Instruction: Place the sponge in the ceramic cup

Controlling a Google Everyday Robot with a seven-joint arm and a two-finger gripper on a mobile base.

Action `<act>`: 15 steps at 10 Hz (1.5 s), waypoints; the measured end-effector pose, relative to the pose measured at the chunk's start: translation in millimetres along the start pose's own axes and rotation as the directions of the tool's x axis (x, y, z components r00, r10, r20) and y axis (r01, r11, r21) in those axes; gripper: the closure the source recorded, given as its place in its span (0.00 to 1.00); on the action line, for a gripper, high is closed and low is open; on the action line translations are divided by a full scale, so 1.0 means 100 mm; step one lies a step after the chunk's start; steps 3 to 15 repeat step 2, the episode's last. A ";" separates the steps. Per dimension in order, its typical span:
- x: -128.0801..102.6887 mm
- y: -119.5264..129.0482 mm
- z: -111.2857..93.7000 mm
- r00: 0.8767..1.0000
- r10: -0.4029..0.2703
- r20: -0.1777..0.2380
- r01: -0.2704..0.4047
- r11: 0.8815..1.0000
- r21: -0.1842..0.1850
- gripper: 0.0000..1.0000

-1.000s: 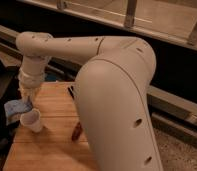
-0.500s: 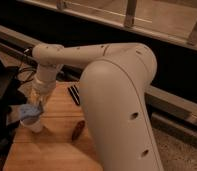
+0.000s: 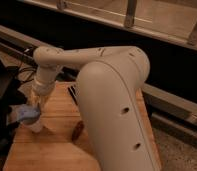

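Observation:
The white ceramic cup stands on the wooden table near its left edge. The light-blue sponge lies across the cup's rim, covering its mouth and hanging a little over the left side. My gripper points down from the pale wrist, directly above the cup and touching or almost touching the sponge's right part. My big white arm fills the middle and right of the view.
A dark reddish-brown elongated object lies on the wood right of the cup. A dark striped item sits at the table's far edge. Black equipment crowds the left side. Behind the table runs a ledge with a railing.
The sponge went from left of the cup to over its rim. My wrist shifted slightly right and sits above the cup.

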 end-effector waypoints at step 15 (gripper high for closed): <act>-0.03 0.02 0.06 1.000 -0.007 -0.021 0.008 1.000 0.011 0.45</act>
